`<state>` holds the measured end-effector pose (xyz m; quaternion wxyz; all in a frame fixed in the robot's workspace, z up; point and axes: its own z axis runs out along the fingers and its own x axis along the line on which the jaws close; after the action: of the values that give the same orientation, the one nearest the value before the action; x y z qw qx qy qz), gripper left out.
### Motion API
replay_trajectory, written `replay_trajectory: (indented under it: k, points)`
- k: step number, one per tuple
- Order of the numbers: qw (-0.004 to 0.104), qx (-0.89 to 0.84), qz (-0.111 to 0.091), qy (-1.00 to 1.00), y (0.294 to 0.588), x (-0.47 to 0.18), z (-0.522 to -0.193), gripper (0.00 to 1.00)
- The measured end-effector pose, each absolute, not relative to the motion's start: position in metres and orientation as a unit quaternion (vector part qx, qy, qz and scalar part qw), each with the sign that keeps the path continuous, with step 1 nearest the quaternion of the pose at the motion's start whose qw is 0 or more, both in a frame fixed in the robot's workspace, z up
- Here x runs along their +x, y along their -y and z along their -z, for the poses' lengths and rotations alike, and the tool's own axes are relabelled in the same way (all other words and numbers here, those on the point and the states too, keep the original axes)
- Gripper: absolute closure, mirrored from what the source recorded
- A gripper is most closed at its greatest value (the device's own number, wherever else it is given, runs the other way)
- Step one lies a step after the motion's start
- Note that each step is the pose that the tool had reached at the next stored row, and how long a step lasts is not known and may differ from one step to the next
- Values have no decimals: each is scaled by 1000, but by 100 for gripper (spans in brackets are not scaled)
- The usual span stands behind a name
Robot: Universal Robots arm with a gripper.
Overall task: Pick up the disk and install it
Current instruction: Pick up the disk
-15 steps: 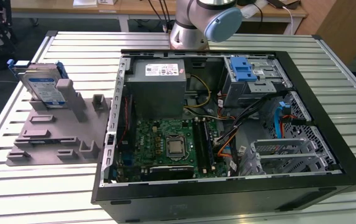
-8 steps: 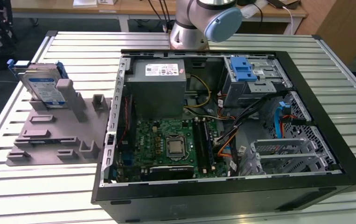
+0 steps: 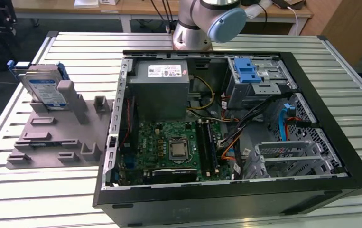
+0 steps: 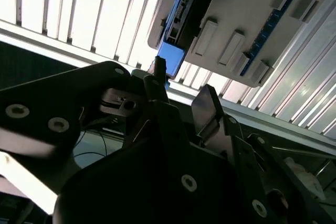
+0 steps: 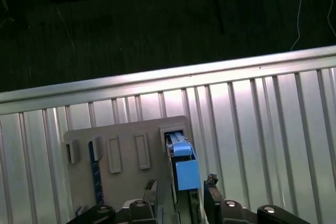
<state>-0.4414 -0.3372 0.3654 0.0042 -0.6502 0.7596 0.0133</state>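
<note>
In the first wrist view we look down past the gripper (image 5: pixel 181 186). Its two dark fingers (image 5: pixel 211 182) stand apart. The gap is wider than the disk is thick, and nothing is gripped. The disk (image 5: pixel 182 167) shows edge-on in line with that gap, its blue end tab toward the camera. We cannot tell whether a finger touches it. In the second wrist view the gripper (image 4: pixel 182 83) again shows open air between its jaws, with the blue tab just beyond the fingertips.

The disk stands in a slot at one side of a grey holder (image 5: pixel 126 153). On one side of the disk, low blocks and other slots rise from the holder, near the disk but apart from it. On the other side the holder ends just beside the disk and bare table (image 5: pixel 252 119) follows, so there is open room there. Past the holder runs the table's edge, then dark floor (image 5: pixel 157 24).

In the exterior view the disk (image 3: pixel 46 91) stands on end, label facing us, at the holder's far corner near the table's edge on the exterior view's left. The table is silver metal slats. Just beside the holder, toward the exterior view's right, lies an open black case (image 3: pixel 231 204). Inside it are a grey power supply (image 3: pixel 162 90), a green board (image 3: pixel 174 147) and a metal cage (image 3: pixel 263 83) with a blue latch (image 3: pixel 247 71). The arm (image 3: pixel 206 23) rises behind the case.
</note>
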Motion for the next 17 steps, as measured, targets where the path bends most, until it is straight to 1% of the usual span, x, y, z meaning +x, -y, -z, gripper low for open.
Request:
replay_trajectory:
  k: [5, 10, 11, 12, 13, 17]
  points:
    - [4, -671, -13, -741, 337, -441, -360, 53]
    - [1, -671, -10, -741, 332, -441, -351, 52]
    - [0, -671, -9, -741, 331, -441, -350, 46]
    - [0, -671, -9, -741, 331, -441, -349, 46]
    - [0, -671, -9, -741, 330, -441, -348, 40]
    - [0, -672, -9, -741, 330, -441, -341, 40]
